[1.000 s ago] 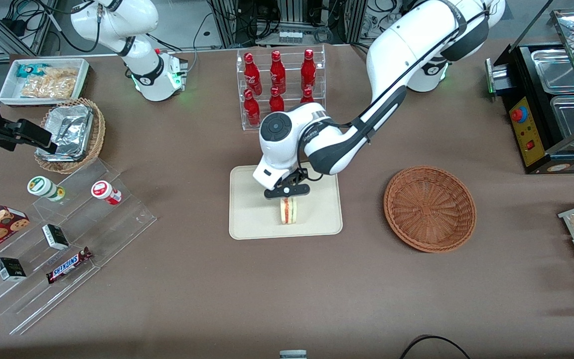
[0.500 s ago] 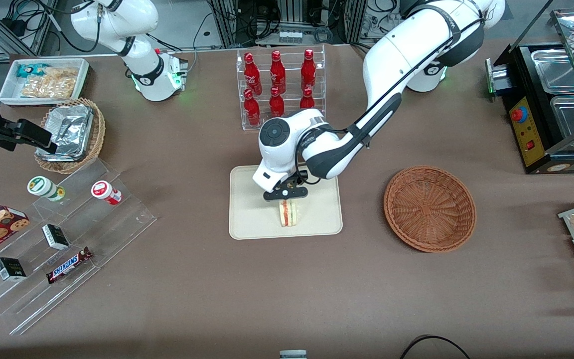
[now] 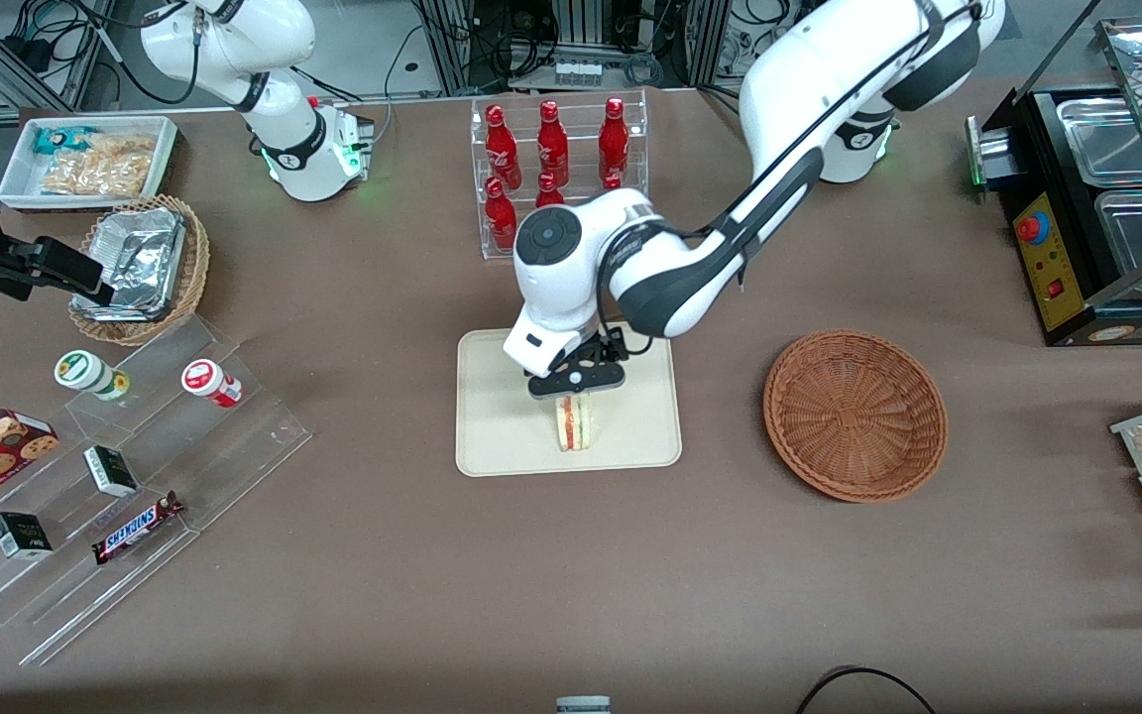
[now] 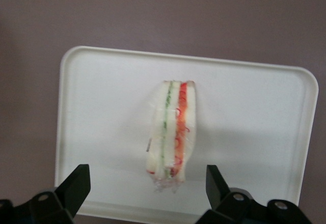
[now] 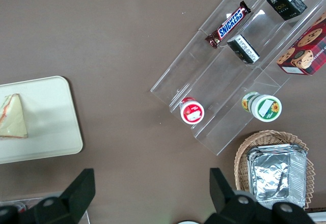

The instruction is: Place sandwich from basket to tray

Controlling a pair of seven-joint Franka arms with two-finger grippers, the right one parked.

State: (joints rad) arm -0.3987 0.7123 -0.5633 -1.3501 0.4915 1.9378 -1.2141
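the small triangular sandwich wedge [image 4: 170, 132] stands on edge on the flat cream rectangular tray [image 4: 91, 112], released, with the black two-finger gripper [image 4: 147, 188] spread wide above it, so a stray nudge could topple it.

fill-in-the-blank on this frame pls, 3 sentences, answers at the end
1. The sandwich rests on the ____.
2. The gripper hovers above the sandwich with its fingers ____.
3. The reddish-brown basket holds ____ sandwiches.

Missing words: tray; open; no
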